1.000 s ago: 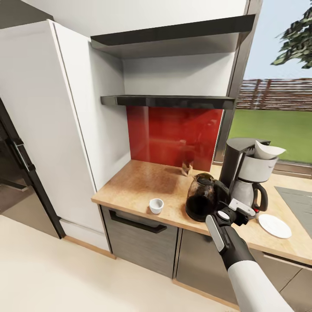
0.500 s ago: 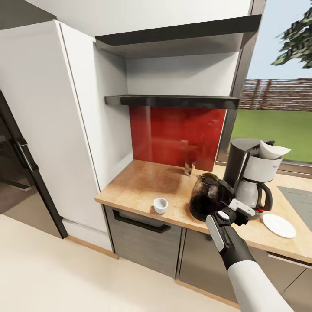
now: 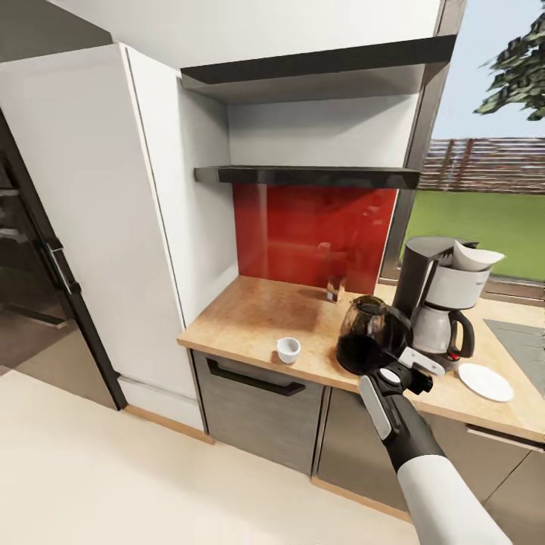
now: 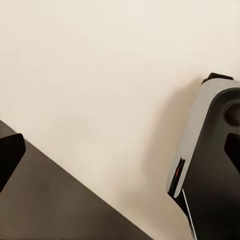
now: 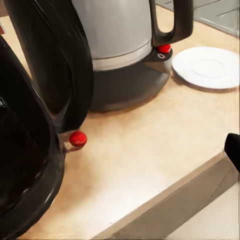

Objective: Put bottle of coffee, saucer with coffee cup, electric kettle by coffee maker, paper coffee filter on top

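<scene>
Inspection of my position: over the last second the whole head view has slid, so the worktop [image 3: 250, 322] and its items sit further right and a little smaller in frame — my base or head has moved, the items have not. The electric kettle [image 3: 369, 347] stands just beside the coffee maker [image 3: 443, 303], which carries the paper coffee filter [image 3: 474, 257] on top; the bottle of coffee [image 3: 334, 288] stands at the red backsplash [image 3: 314, 231]. The saucer [image 3: 485, 381] lies just beside the coffee maker, bare; the coffee cup [image 3: 288, 350] sits well apart near the front edge. I judge the cup-on-saucer step to be what remains. My right arm reaches forward and up, its right pincer [image 3: 412, 372] at the worktop's front edge just short of the kettle's handle side, holding nothing — whether its jaws are spread or pressed together I cannot tell. My left wrist camera faces the floor [image 4: 100, 75].
</scene>
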You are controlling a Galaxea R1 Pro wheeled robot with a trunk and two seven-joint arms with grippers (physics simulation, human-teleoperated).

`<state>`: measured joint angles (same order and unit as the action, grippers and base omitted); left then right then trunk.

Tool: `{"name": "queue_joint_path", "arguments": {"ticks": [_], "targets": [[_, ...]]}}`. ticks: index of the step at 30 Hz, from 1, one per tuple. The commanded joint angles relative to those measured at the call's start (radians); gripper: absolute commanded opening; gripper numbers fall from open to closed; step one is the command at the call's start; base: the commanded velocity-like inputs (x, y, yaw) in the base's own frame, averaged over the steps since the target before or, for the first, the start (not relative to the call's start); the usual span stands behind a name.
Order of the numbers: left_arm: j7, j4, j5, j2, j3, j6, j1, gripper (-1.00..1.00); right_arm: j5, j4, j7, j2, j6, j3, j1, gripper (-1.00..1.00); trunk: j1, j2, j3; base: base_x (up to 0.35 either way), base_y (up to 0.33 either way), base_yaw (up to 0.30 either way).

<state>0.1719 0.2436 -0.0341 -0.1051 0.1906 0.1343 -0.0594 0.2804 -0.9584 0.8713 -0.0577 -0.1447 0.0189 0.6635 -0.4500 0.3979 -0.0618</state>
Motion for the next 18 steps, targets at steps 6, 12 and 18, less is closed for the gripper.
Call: {"name": "queue_joint_path", "arguments": {"ticks": [6, 12, 18], "targets": [[0.002, 0.009, -0.004, -0.001, 0.000, 0.002, 0.007, 1.00, 0.000, -0.001, 0.003, -0.002, -0.010, 0.000, 0.001, 1.00, 0.000, 0.002, -0.002, -0.192, 0.058, 0.000], [0.004, 0.024, -0.004, -0.013, 0.001, 0.002, 0.021, 1.00, 0.000, 0.000, 0.003, -0.003, -0.010, -0.001, 0.001, 1.00, 0.000, 0.002, -0.002, -0.024, 0.008, 0.000], [0.007, 0.071, -0.004, -0.054, 0.001, 0.002, 0.077, 1.00, 0.002, 0.017, 0.001, -0.009, -0.010, -0.003, 0.001, 1.00, 0.000, 0.002, -0.002, -0.002, 0.001, 0.000]]}}
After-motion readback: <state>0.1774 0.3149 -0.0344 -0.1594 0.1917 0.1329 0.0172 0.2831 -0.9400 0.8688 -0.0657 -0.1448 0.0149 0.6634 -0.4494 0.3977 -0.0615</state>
